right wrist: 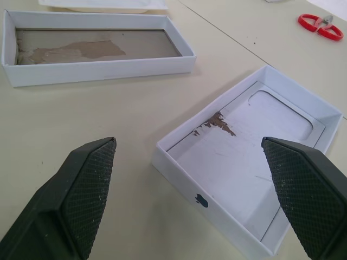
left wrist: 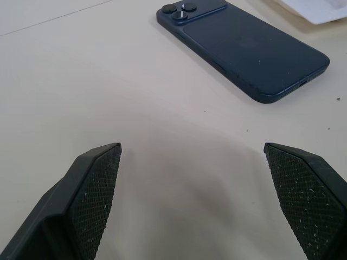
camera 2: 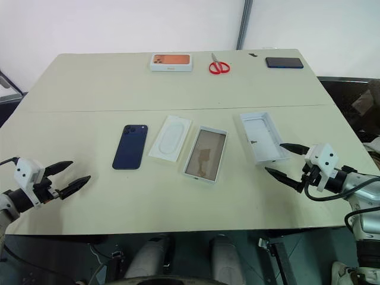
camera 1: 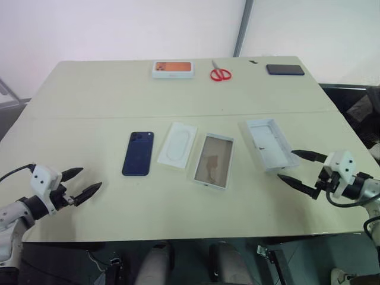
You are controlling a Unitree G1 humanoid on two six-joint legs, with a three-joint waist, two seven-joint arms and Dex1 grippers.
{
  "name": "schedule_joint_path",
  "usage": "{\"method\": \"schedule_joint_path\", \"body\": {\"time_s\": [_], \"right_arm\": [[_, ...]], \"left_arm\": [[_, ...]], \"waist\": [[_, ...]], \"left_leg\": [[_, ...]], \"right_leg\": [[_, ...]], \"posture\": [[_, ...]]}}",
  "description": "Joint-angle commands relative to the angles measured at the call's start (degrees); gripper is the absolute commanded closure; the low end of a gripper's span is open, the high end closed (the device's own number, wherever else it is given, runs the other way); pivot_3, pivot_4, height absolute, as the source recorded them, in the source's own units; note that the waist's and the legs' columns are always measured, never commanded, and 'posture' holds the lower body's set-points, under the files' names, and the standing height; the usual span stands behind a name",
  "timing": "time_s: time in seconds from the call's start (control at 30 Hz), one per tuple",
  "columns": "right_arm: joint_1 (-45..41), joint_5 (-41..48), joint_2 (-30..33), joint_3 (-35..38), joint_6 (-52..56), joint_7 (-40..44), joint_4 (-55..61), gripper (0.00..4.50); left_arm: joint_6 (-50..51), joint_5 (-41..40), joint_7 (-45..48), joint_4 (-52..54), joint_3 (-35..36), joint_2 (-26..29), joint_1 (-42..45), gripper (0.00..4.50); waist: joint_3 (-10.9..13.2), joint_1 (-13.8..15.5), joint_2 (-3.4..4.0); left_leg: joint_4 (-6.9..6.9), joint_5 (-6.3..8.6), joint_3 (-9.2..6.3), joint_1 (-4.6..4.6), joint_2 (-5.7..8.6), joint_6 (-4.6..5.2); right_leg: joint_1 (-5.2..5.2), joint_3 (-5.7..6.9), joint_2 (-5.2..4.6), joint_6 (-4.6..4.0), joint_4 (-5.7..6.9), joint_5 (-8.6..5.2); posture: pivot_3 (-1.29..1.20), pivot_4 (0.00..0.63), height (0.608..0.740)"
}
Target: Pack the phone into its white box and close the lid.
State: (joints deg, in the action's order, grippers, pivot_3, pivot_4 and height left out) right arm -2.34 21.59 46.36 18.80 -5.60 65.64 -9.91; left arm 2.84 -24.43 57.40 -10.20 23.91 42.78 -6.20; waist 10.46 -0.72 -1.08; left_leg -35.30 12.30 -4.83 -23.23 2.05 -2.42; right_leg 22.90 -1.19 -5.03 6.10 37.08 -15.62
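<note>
Left gripper [camera 1: 83, 182] spread wide and empty, low over the counter [camera 1: 178, 101]. Ahead of it and off toward the middle, face down with its camera cluster showing: the phone [camera 1: 138, 153]. Right gripper [camera 1: 299, 167] likewise wide apart, holding nothing. Just beyond its fingertips, not touching: the lid, open side up. Further over, between that gripper and the phone: the white box, hollow up, then a flat white insert [camera 1: 177, 145].
</note>
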Motion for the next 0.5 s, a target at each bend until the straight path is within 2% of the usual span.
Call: {"method": "schedule_joint_path", "body": {"time_s": [0.03,0.5], "right_arm": [[-0.6,0.8,1.5,2.2,-1.0,0.0,-0.1,0.0],[-1.1,0.1,0.7,0.6,-1.2,-1.1,0.2,0.0]], "left_arm": [[-2.5,-0.1,0.1,0.7,2.2,1.2,0.4,0.06],[-0.6,0.0,-2.0,1.0,0.6,0.9,3.4,0.06]], "waist": [[0.0,0.0,0.0],[0.0,0.0,0.0]], "left_leg": [[0.0,0.0,0.0,0.0,0.0,0.0],[0.0,0.0,0.0,0.0,0.0,0.0]], "right_leg": [[0.0,0.0,0.0,0.0,0.0,0.0],[0.0,0.0,0.01,0.09,0.0,0.05]], "posture": [[0.0,0.15,0.74],[0.0,0.15,0.74]]}}
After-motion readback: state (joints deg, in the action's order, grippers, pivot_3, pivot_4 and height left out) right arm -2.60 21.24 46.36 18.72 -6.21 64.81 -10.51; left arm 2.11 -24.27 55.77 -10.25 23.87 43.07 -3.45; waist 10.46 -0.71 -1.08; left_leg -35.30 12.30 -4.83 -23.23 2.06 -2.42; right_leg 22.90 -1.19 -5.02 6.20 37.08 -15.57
